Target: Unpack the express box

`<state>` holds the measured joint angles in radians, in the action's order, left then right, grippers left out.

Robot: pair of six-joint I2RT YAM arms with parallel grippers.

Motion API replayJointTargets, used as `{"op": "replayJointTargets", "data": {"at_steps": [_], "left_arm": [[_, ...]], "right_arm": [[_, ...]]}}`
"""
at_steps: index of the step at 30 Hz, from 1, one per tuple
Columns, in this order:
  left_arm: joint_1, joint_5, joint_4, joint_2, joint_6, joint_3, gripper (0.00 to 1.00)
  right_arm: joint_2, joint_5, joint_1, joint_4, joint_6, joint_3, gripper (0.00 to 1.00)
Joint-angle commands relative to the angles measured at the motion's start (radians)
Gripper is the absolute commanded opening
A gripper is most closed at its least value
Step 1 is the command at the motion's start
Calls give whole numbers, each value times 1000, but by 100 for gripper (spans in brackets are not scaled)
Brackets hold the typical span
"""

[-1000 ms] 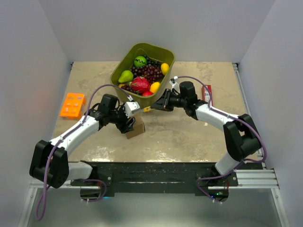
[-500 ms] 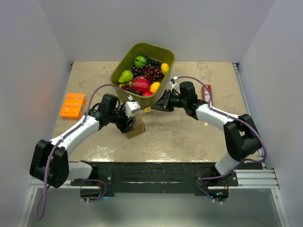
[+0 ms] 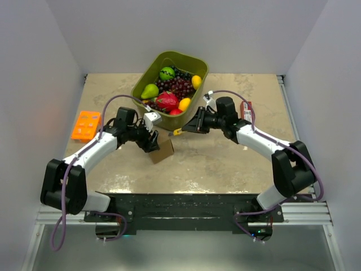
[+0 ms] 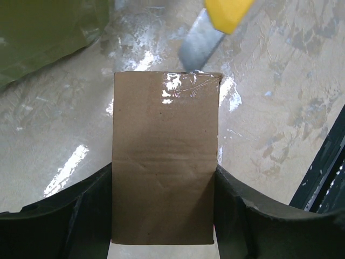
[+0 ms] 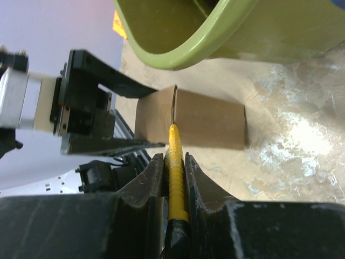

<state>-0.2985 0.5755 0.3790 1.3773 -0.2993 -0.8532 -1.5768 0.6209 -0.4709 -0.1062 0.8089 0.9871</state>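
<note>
- Cardboard, plain brown and unprinted, forms the express box [image 4: 164, 162]. It rests on the bench [image 4: 280, 108] between the fingers of the left hand [image 3: 152, 141].
- Both inner finger faces of the left hand press against the box's side walls. This hand is closed on the box and steadies it.
- Clear glossy tape [image 4: 186, 86] covers the box edge farthest from the left palm. A faint crease crosses the top face. No cut is visible, and the flaps appear closed.
- The right hand [image 5: 173, 164] is clamped on a yellow utility knife [image 5: 172, 145], with the handle held between both fingers. The blade [image 4: 198, 46] projects ahead of the fingertips, and its tip meets the taped edge at a seam line.
- Step in hand, as judged: slitting the tape seal. The box is unopened, so the task is at an early stage.
- The next move calls for a shallow draw of the blade along the seam, with the left hand maintaining its clamp so the box does not slide.
- Caution: the left fingers flank the box on both sides, so blade travel must stay on the taped edge beyond them.
- The green tub [image 5: 215, 32] stands just behind the box and the knife, close beside the right hand. Allow clearance for the knife.
</note>
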Motion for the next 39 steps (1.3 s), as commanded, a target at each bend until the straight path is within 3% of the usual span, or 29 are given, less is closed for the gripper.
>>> {"op": "replayJointTargets", "data": {"at_steps": [1, 5, 10, 13, 14, 18, 21, 22, 23, 24, 27, 29, 30, 33, 36, 37, 39], "left_arm": [[33, -126, 8, 43, 22, 14, 0], [36, -138, 0, 48, 25, 16, 0], [38, -112, -2, 54, 20, 17, 0], [30, -72, 3, 51, -9, 13, 0], [29, -68, 4, 46, -29, 13, 0], [27, -52, 9, 11, -52, 16, 1], [25, -13, -3, -21, -49, 23, 16], [22, -3, -8, -30, -49, 25, 26], [21, -3, -17, -40, -46, 28, 32], [21, 6, -22, -58, -44, 31, 40], [21, 23, -28, -92, -43, 43, 53], [21, 38, -32, -106, -52, 58, 56], [21, 43, -35, -116, -52, 63, 58], [19, 37, -31, -135, -73, 89, 59], [19, 27, -17, -141, -109, 103, 60], [19, 27, -9, -139, -124, 105, 60], [19, 35, -2, -133, -139, 102, 61]], "right_arm": [[46, 49, -9, 85, -48, 2, 0], [57, 68, -8, 103, -68, 7, 0], [133, 21, 15, 249, -160, 66, 0], [216, -186, 29, 393, -371, 177, 0], [239, -249, 26, 427, -519, 192, 0], [363, -518, 17, 372, -935, 122, 0], [457, -639, 18, 275, -1279, -42, 0], [481, -665, 18, 235, -1363, -153, 0], [529, -737, 17, 124, -1525, -215, 0], [543, -769, 17, 56, -1595, -275, 0], [554, -837, 17, -189, -1813, -471, 0], [537, -834, 17, -284, -1867, -541, 0], [506, -828, 15, -289, -1866, -547, 7], [457, -826, -5, -256, -1858, -541, 14], [431, -770, -18, -103, -1840, -502, 46], [436, -729, -20, -51, -1818, -461, 66], [445, -676, -21, 135, -1723, -392, 87]]}}
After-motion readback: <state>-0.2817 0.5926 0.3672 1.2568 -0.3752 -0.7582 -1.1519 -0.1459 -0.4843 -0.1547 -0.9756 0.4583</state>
